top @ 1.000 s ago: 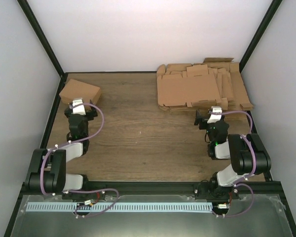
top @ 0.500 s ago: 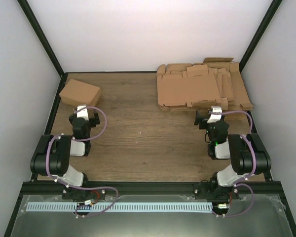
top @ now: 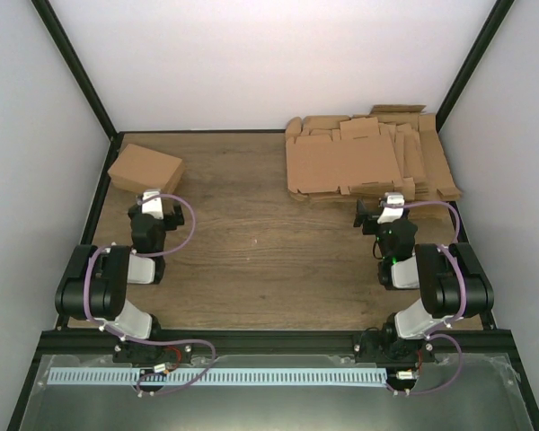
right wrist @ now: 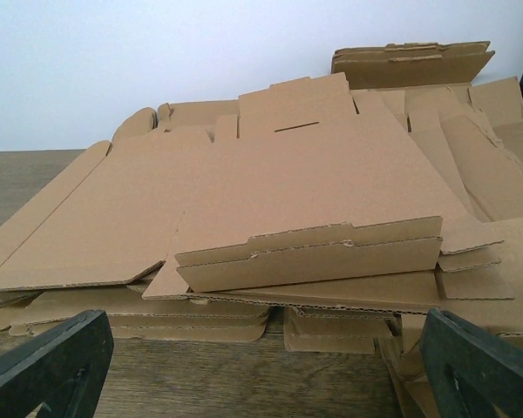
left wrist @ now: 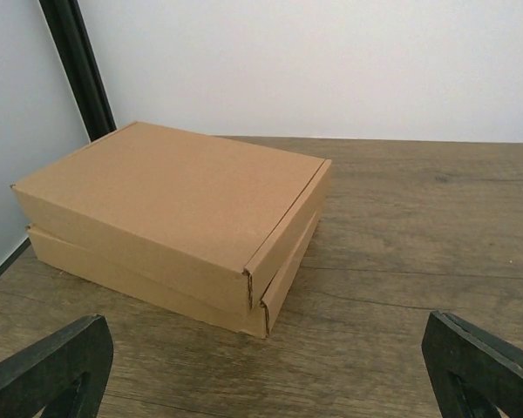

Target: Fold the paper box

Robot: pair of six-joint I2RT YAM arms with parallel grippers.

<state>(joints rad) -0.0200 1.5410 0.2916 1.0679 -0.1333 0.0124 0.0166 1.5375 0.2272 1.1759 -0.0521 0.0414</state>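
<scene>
The paper box [top: 145, 168] lies closed and shallow in the far left corner of the table. In the left wrist view the paper box [left wrist: 170, 196] rests on top of a second brown box [left wrist: 131, 277] of the same kind. My left gripper [top: 152, 199] stands just in front of them, open and apart from the cardboard; my left gripper [left wrist: 261, 366] has only bare wood between its fingertips. My right gripper [top: 391, 201] is open at the near edge of the cardboard pile, and in its wrist view my right gripper [right wrist: 261, 361] holds nothing.
A thick, untidy pile of flat die-cut cardboard sheets [top: 368, 162] fills the back right; its front edges [right wrist: 309, 257] overhang the table just ahead of the right fingers. A black frame post [left wrist: 74, 65] and white walls close in the table.
The left arm has moved down, taking its open gripper a little lower in front of the closed box. The right arm has not moved.
</scene>
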